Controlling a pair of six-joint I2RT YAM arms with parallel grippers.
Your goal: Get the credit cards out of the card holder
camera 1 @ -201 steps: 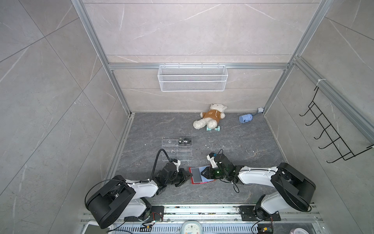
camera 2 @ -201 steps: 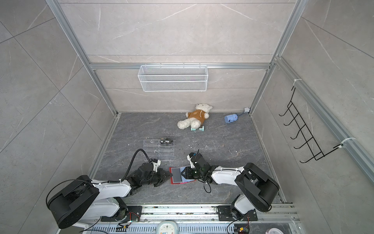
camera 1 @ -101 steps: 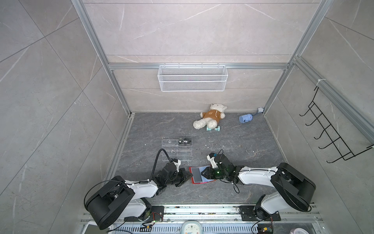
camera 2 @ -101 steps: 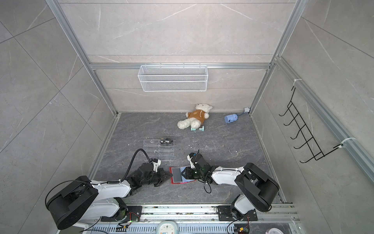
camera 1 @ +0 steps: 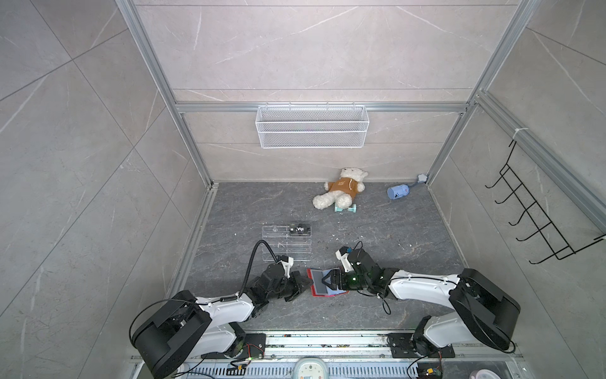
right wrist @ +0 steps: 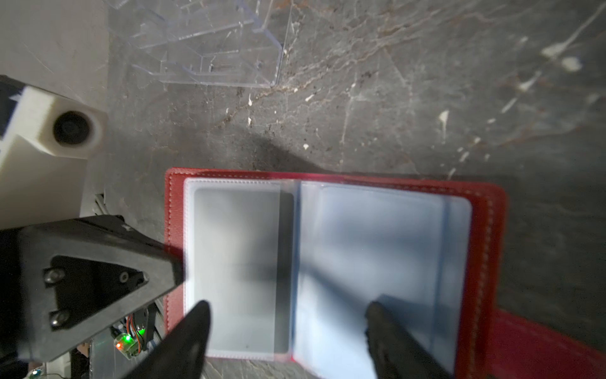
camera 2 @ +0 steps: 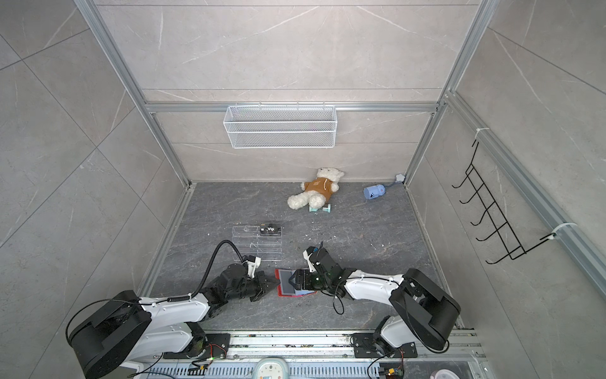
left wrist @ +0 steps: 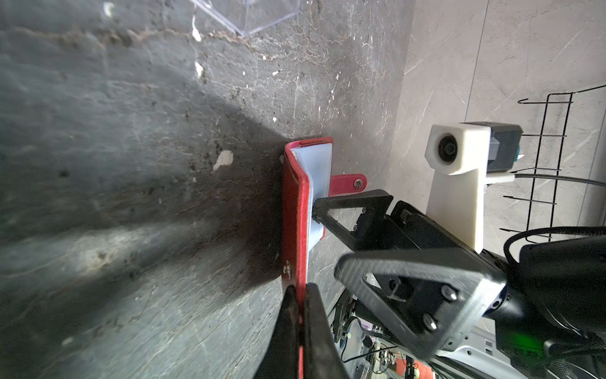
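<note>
- The flat red grained-leather card holder (right wrist: 485,262) is laid open on the veined grey stone floor (camera 1: 377,229).
- Its cover is clamped by the left gripper (left wrist: 300,295); the right gripper (right wrist: 288,308) is spread wide.
- A thin grey credit card (right wrist: 242,262) is seen inside a glossy plastic sleeve (right wrist: 377,246).

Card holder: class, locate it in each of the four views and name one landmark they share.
In a top view: card holder low centre.
In a top view: card holder low centre too.
Left wrist: card holder edge-on, clamped in left gripper.
Right wrist: card holder spread open, sleeves up.
Shared landmark: clear acrylic rack.
</note>
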